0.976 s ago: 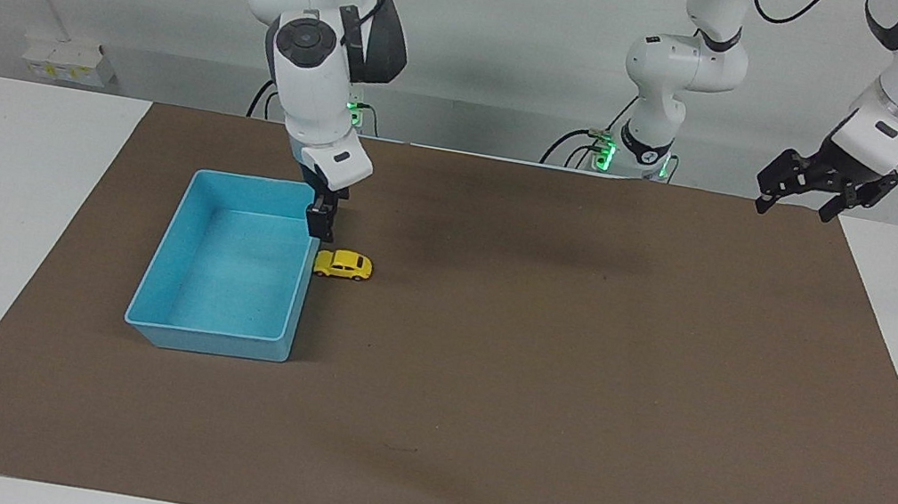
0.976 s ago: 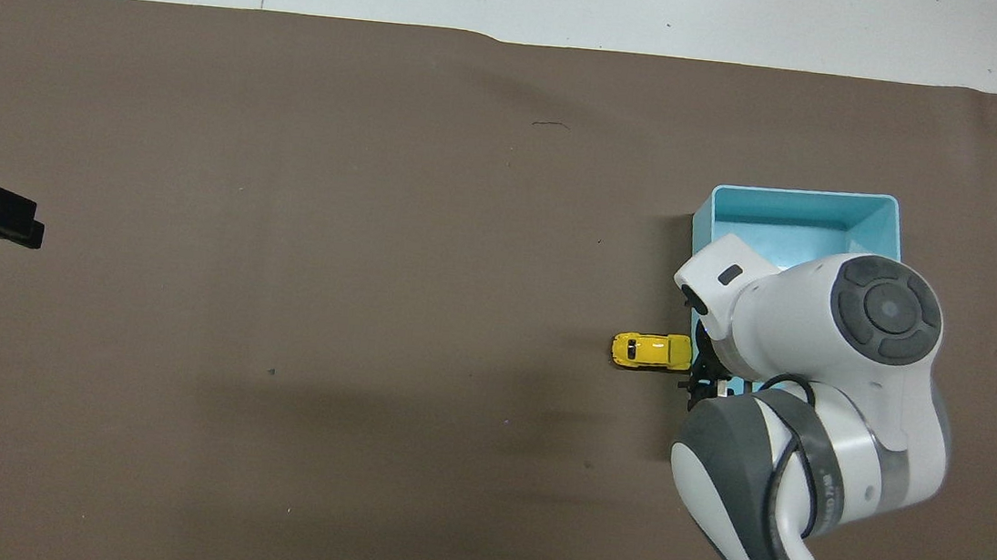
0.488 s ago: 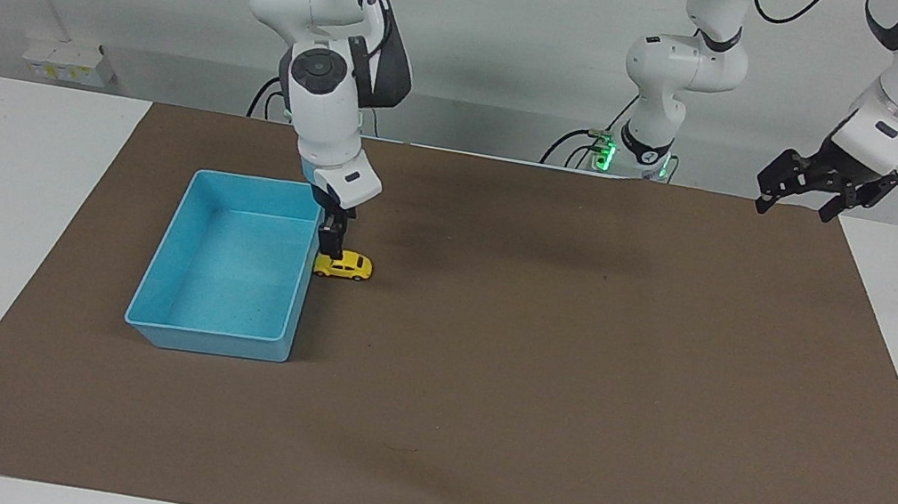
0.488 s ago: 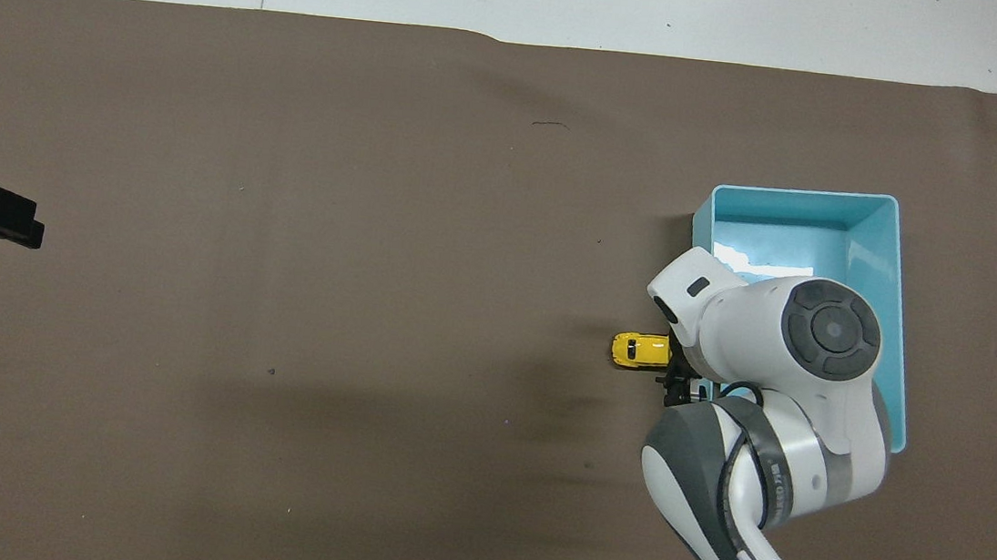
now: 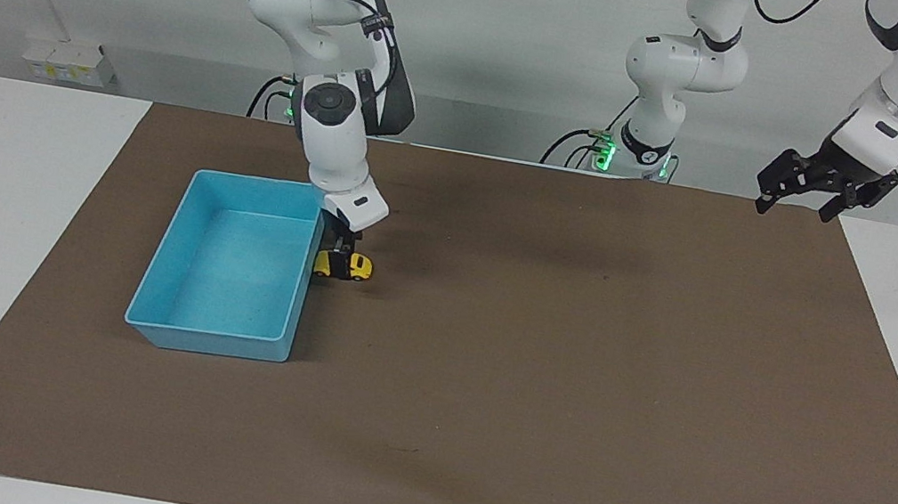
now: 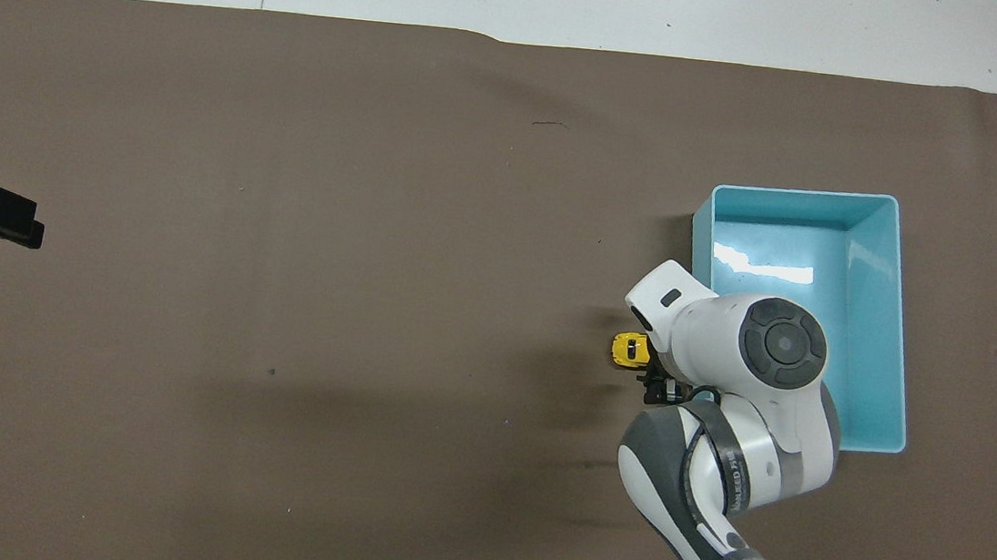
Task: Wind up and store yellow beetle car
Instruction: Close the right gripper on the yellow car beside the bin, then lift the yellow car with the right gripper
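Your right pincer (image 5: 338, 260) is spread open, down over the yellow beetle car (image 5: 356, 267), which sits on the surface just beside the blue bin (image 5: 218, 342). Your left pincer (image 5: 810, 188) waits open.

Yellow beetle car (image 5: 357, 266), blue bin (image 5: 178, 281)

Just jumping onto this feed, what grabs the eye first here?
The right gripper is down over the yellow beetle car, which sits on the brown mat right beside the blue bin. The bin is the biggest splash of colour, at the right arm's end of the table. The left gripper waits, raised over the mat's side edge at the left arm's end.
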Controlling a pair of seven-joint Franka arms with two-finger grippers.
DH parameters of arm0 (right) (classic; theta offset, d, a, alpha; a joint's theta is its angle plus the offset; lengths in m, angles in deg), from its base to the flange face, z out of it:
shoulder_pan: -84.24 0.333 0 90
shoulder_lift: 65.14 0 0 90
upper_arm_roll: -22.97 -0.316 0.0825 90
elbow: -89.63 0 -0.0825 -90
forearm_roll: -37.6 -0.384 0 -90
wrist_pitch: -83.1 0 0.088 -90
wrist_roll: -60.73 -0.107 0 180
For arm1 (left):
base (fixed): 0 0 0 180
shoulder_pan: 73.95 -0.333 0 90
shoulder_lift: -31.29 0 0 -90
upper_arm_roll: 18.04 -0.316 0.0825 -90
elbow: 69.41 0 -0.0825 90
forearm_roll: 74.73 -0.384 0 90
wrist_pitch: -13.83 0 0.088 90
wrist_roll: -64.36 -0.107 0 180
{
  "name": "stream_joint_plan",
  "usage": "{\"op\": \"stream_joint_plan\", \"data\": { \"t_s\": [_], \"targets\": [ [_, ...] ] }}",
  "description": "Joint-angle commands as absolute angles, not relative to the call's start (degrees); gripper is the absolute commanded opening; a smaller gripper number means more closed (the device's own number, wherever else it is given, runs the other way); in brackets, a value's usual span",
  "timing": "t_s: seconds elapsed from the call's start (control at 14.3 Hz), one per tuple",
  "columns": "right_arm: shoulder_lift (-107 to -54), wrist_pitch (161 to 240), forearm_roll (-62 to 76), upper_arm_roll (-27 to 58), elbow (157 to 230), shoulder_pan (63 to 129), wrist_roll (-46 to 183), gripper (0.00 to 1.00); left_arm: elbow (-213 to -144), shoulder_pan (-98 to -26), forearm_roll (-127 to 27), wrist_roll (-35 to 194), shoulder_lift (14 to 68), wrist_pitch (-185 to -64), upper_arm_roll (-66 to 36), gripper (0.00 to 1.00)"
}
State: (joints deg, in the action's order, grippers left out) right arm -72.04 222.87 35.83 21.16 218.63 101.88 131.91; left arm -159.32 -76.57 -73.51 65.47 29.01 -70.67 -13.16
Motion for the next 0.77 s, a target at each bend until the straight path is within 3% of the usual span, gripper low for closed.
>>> {"op": "stream_joint_plan", "data": {
  "t_s": [0.0, 0.28, 0.49, 0.56, 0.7],
  "targets": [
    [-72.1, 224.2, 36.2, 21.3, 219.4, 101.8, 133.6, 1.0, -158.3, -77.3, -74.2, 64.7, 29.4, -69.5, -12.7, 1.0],
    [-71.8, 224.2, 36.5, 21.3, 220.4, 101.8, 133.6, 0.89, -158.3, -77.3, -74.2, 64.7, 29.4, -69.4, -12.7, 1.0],
    [-72.2, 224.2, 36.6, 21.3, 220.5, 101.8, 133.7, 0.87, -158.3, -77.3, -74.2, 64.7, 29.4, -69.5, -12.7, 1.0],
    [-72.2, 224.2, 37.1, 21.3, 220.5, 101.8, 133.7, 0.81, -158.3, -77.3, -74.2, 64.7, 29.4, -69.5, -12.7, 1.0],
    [-72.3, 224.2, 39.4, 21.3, 220.4, 101.8, 134.0, 0.55, -158.3, -77.3, -74.2, 64.7, 29.4, -69.5, -12.7, 1.0]
  ]
}}
